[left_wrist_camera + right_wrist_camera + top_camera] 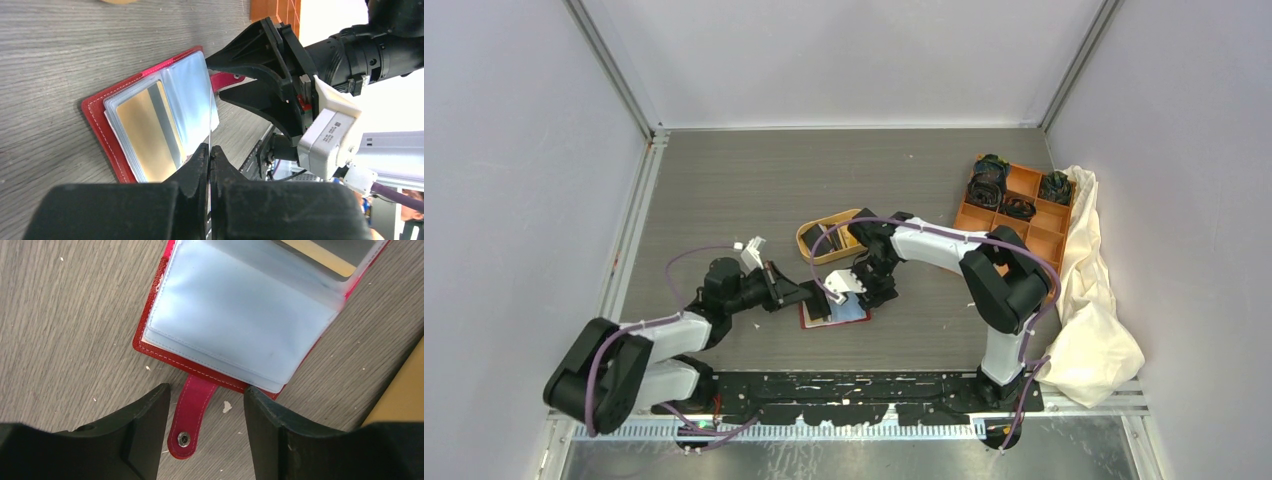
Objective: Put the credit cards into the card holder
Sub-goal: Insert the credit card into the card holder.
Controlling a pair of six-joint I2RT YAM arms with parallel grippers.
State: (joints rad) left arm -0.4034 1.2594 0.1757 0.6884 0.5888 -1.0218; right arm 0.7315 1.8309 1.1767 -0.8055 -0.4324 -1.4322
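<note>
On the grey table (724, 190), in front of the arm bases, the left gripper (210, 152) is closed, pinching the edge of a dark card over the open red wallet (100, 130). The wallet lies flat near the middle of the table, its pale plastic pages facing up. A yellowish card (145, 130) sits inside one of the sleeves beside the empty one. The right gripper (205, 395) hangs just beyond the wallet with its fingers (145, 430) apart, one on each side of the red clasp tab (192, 412), which lies on the table between them without being gripped. Further back sits an orange oval tray (809, 240), and at the far right an orange box (969, 215) holding black coiled bands (989, 185), next to a cream cloth (1094, 300).
</note>
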